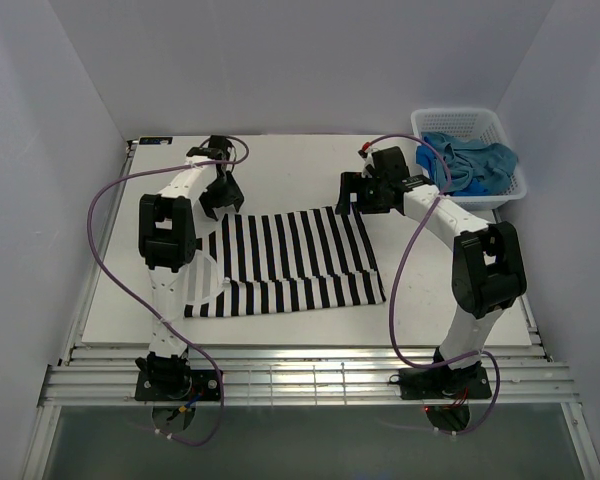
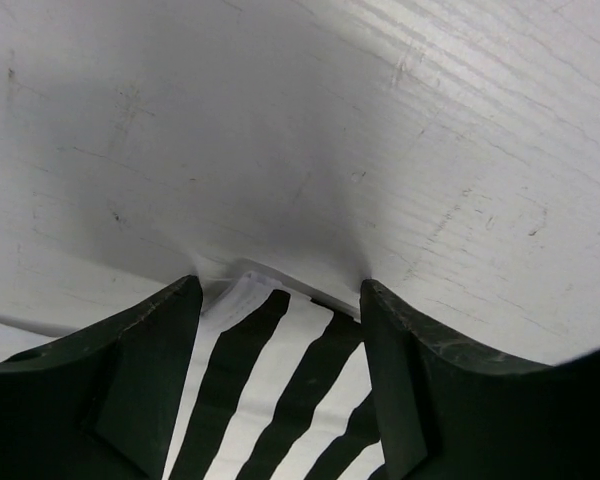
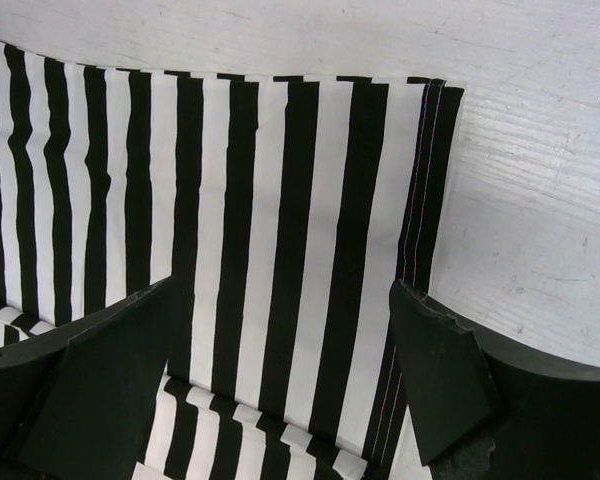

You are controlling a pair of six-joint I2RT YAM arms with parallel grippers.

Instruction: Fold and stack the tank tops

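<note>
The black-and-white striped tank top (image 1: pixel 290 265) lies spread flat in the middle of the table. My left gripper (image 1: pixel 220 196) is open at the top's far left corner. In the left wrist view the striped edge (image 2: pixel 270 350) lies between the spread fingers (image 2: pixel 145 385) of that gripper (image 2: pixel 280 305). My right gripper (image 1: pixel 351 200) is open over the far right corner. In the right wrist view the stripes and the hemmed edge (image 3: pixel 280 200) lie under that gripper (image 3: pixel 290 315). A teal-blue top (image 1: pixel 492 160) and brighter blue cloth (image 1: pixel 446 162) lie bunched in the basket.
The white lattice basket (image 1: pixel 456 121) stands at the far right corner of the white table (image 1: pixel 300 160). White walls close in on the left, back and right. Purple cables loop beside both arms. A slatted rail runs along the near edge.
</note>
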